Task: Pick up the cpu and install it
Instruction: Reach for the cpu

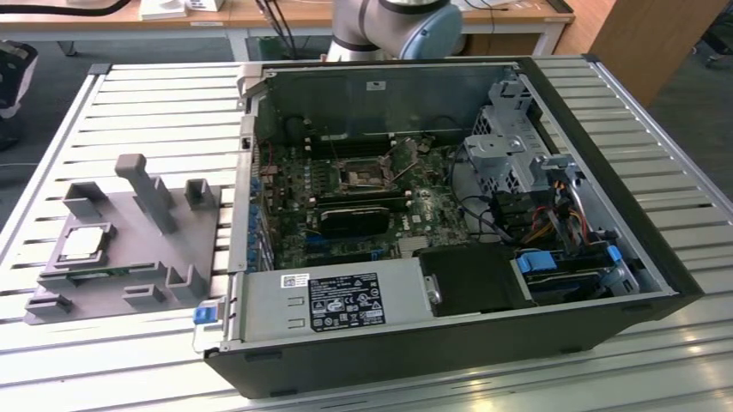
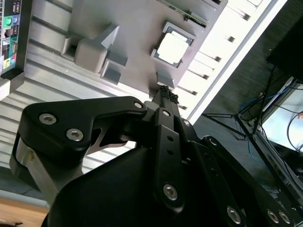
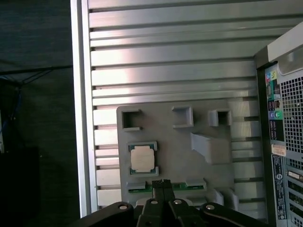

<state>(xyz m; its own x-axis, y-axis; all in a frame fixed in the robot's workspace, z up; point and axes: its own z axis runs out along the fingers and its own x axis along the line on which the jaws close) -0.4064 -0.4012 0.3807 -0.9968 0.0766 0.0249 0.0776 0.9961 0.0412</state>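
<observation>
The cpu [image 1: 86,243] is a small square chip with a shiny silver top. It lies flat in a recess of the grey fixture tray [image 1: 137,275], on the exterior view's left. Both wrist views look down on the cpu [image 2: 172,47] [image 3: 143,158] from well above. My gripper [image 3: 161,182] [image 2: 164,91] hangs high over the tray's edge, a little to one side of the chip, with its black fingertips pressed together and nothing between them. On the motherboard inside the open case, the empty socket [image 1: 366,174] has its lever raised.
The open computer case [image 1: 458,326] lies on a slatted metal table [image 1: 57,360], right of the tray. Inside it are a black heatsink block [image 1: 360,219], cables and a drive cage [image 1: 510,146]. The tray carries upright posts [image 1: 143,189]. The arm's base [image 1: 396,26] stands behind the case.
</observation>
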